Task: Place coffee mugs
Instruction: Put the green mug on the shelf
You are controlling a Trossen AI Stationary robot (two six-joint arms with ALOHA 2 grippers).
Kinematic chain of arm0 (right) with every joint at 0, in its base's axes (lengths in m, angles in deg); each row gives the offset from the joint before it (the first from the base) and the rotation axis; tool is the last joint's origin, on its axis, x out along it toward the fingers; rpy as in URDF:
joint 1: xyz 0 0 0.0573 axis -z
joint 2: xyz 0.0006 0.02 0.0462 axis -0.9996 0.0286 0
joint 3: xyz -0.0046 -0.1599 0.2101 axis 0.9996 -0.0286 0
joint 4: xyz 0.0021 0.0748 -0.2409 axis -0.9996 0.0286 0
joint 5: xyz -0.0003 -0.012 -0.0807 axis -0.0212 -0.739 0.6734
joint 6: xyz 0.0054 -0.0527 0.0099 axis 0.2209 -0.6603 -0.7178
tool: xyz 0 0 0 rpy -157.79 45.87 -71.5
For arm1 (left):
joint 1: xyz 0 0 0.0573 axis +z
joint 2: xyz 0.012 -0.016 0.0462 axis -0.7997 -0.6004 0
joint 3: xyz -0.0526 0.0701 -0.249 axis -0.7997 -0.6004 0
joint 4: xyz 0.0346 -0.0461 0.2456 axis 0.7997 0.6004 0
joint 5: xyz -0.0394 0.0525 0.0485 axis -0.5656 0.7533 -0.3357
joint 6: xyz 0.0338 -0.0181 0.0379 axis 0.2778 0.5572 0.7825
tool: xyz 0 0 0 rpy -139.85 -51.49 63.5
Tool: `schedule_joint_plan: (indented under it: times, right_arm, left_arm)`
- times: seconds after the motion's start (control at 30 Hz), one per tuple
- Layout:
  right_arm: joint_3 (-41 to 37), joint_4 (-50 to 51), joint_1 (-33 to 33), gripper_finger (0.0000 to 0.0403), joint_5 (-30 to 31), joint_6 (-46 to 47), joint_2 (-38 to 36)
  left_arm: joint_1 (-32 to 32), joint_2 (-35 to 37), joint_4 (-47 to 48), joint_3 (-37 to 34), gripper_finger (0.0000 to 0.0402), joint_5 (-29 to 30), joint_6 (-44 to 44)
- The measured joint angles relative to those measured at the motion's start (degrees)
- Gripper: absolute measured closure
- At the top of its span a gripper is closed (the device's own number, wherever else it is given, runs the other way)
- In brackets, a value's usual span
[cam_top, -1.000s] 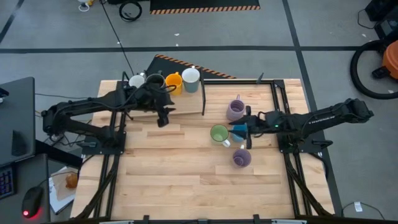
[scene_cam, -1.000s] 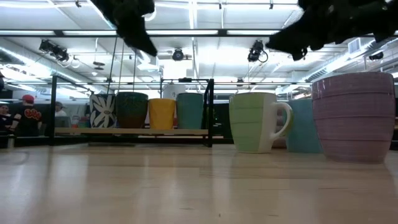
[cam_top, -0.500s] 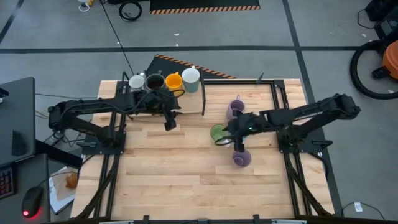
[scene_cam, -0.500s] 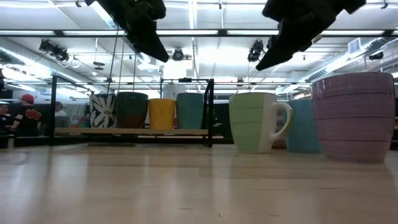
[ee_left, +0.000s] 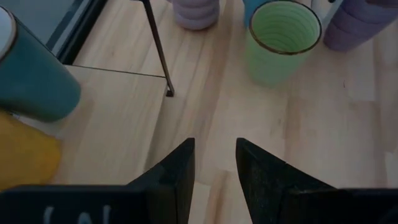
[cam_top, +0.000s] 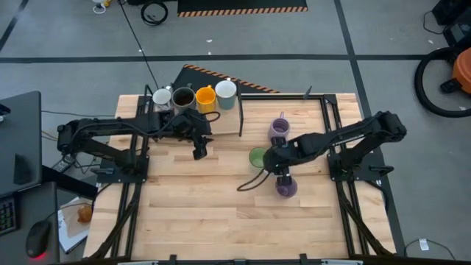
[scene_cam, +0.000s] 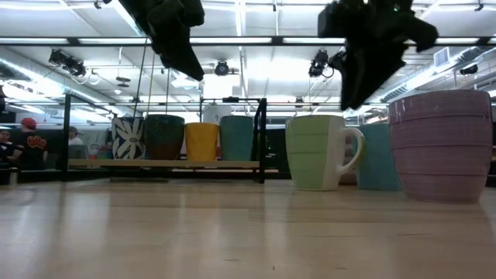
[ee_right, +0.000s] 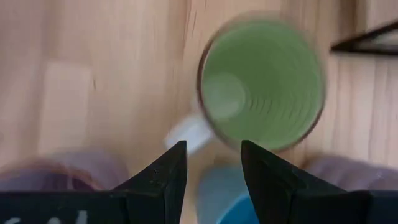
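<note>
High view shows the right gripper (cam_top: 274,163) hanging over the green mug (cam_top: 257,157), fingers parted and gripping nothing, with the blue mug (ee_right: 219,193) and two lavender mugs (cam_top: 279,129) close around it. Left gripper (cam_top: 199,149) hovers spread and empty beside the shelf (cam_top: 221,121), where four mugs (cam_top: 193,96) stand in a row.

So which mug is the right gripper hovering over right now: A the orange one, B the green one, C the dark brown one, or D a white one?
B: the right wrist view looks straight down into the green mug just past the right gripper, whose fingers are open and hold nothing.
</note>
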Motion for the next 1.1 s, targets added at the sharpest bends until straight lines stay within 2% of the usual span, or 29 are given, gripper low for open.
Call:
schedule_joint_plan:
  times: [0.2, 0.5, 0.63, 1.1]
  right_arm:
    - [1.3, 6.7, -3.4, 0.0245, 5.5, 0.5, 2.1]
    - [1.4, 5.3, -2.5, 0.0245, 3.5, -0.5, 4.1]
    - [1.2, 5.0, -1.9, 0.0245, 0.4, -1.2, 5.2]
    - [1.2, -1.9, -1.4, 0.0245, -1.2, -5.3, 10.0]
  left_arm:
    - [-1.2, 0.0, 0.6, 0.0, 0.0278, 0.0, -1.2]
    - [-1.5, 0.0, 0.6, 0.1, 0.0278, 0.0, -2.7]
    - [-1.8, 0.1, 0.5, 0.2, 0.0278, 0.0, -2.7]
    - [-1.8, 0.0, 0.3, 0.2, 0.0278, 0.0, -3.1]
